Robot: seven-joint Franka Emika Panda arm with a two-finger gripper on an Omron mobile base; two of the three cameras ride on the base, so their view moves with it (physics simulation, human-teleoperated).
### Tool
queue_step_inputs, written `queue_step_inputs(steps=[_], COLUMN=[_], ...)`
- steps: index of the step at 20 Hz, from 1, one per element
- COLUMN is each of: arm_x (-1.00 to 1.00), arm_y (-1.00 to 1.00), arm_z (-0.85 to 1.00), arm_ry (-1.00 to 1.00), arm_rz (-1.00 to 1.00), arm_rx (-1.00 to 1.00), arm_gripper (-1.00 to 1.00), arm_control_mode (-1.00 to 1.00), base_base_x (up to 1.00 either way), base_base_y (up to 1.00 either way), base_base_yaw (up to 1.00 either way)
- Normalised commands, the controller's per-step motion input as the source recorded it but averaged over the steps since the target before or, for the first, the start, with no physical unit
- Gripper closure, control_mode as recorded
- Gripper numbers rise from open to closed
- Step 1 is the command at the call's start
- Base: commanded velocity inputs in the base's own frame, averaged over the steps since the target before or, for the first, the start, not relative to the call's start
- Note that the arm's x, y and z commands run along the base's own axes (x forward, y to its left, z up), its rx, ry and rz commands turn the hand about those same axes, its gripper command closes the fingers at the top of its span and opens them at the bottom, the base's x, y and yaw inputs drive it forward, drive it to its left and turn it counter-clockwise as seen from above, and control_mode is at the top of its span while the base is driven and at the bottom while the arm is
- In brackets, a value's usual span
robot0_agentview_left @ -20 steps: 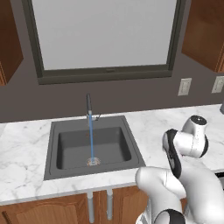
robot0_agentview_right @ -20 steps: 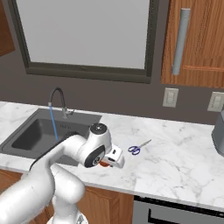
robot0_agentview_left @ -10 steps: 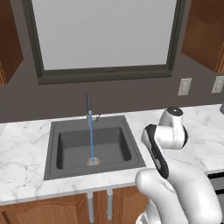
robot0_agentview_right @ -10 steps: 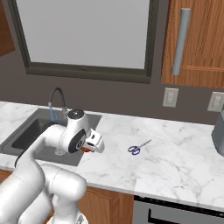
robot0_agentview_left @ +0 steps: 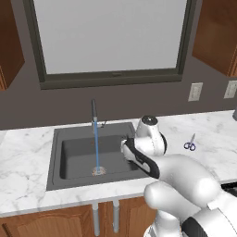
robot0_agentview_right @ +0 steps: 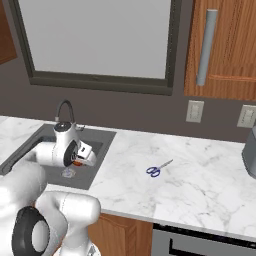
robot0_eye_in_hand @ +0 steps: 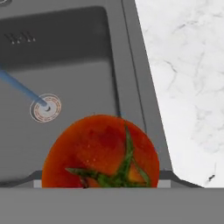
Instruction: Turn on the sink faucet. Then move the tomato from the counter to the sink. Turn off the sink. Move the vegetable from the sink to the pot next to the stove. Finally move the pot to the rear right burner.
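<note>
The marble counter spreads across the right half of the right base view, and set into it at the left is the dark sink, where a thin blue stream drops from the faucet straight onto the drain, so the water's on. Down over the basin's right side comes the gripper, and look at the hand view: the tomato bulges at the bottom centre, hanging above the sink floor with the jaws spread wide and clamped around it, a sliver of red showing in the right base view too. That's a round, smooth, lightish fruit with a taut skin, likely soft under pressure and slick once wet, so the sensible hold is across its widest girth with a gentle squeeze, keeping clear of the green stem on top. It'll probably roll once set down in the basin. Smallest of all, blue-handled scissors lie well apart on the counter, mid-frame.
</note>
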Motion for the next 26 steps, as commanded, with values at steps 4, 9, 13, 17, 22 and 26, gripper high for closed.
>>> queue_step_inputs(steps=[4,9,13,17,22,26], arm_x=[0.53,0.42,0.15,0.31,0.43,0.36], arm_y=[0.94,0.68,0.08,0.10,0.16,0.15], arm_z=[-0.28,-0.27,-0.12,-0.18,-0.35,-0.40], arm_ry=[0.01,0.03,0.05,0.03,0.04,0.06], arm_rz=[0.05,0.02,0.01,0.00,0.03,0.03], arm_rx=[0.00,0.00,0.00,0.00,0.00,-0.03], arm_gripper=[1.00,1.00,1.00,1.00,1.00,1.00], arm_control_mode=[-1.00,-1.00,-1.00,-1.00,-1.00,-1.00], base_base_x=[0.00,0.00,0.00,0.00,0.00,0.00], base_base_y=[0.00,0.00,0.00,0.00,0.00,0.00], base_base_yaw=[0.00,0.00,0.00,0.00,0.00,0.00])
